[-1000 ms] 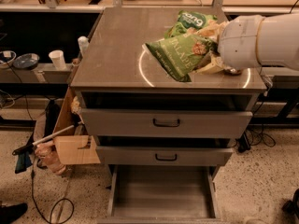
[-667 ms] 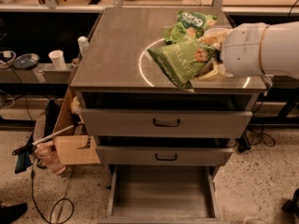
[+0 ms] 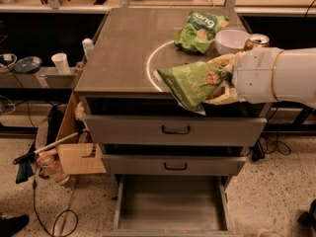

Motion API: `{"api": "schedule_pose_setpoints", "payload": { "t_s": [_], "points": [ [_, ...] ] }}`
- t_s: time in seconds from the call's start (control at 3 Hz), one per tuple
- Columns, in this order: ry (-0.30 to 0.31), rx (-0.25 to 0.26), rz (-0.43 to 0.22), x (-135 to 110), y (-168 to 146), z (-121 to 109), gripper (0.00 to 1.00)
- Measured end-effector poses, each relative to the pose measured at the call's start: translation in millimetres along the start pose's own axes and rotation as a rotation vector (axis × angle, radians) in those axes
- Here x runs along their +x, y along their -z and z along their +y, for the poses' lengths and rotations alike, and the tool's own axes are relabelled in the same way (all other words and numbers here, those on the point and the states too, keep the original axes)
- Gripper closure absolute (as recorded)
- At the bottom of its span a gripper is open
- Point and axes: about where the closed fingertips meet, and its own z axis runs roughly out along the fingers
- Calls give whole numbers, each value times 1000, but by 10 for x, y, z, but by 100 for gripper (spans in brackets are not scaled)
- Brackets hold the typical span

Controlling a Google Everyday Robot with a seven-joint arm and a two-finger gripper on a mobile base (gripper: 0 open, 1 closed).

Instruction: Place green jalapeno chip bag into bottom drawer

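The green jalapeno chip bag (image 3: pixel 193 84), dull olive green with pale lettering, hangs over the front edge of the cabinet top, above the top drawer. My gripper (image 3: pixel 223 82) comes in from the right at the end of the white arm and is shut on the bag's right end. The bottom drawer (image 3: pixel 170 205) is pulled out at the foot of the cabinet, a shallow grey tray with nothing in it, well below the bag.
A brighter green chip bag (image 3: pixel 200 29), a white bowl (image 3: pixel 231 40) and a can (image 3: pixel 256 41) stand on the cabinet top (image 3: pixel 123 48). Two wider drawers with black handles (image 3: pixel 176 130) are closed. A cardboard box (image 3: pixel 74 142) and cables lie at the left on the floor.
The gripper has carried the jalapeno bag forward and down, from over the cabinet top to its front edge. The bowl and can now show behind the arm.
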Motion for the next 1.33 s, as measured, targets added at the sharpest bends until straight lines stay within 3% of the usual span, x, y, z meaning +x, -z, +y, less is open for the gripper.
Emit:
{"api": "schedule_pose_setpoints", "payload": {
  "t_s": [0.33,1.33],
  "points": [
    [-13,14,4,73,-73,116,100],
    [-74,24,81,721,-364,949,100]
  ]
}}
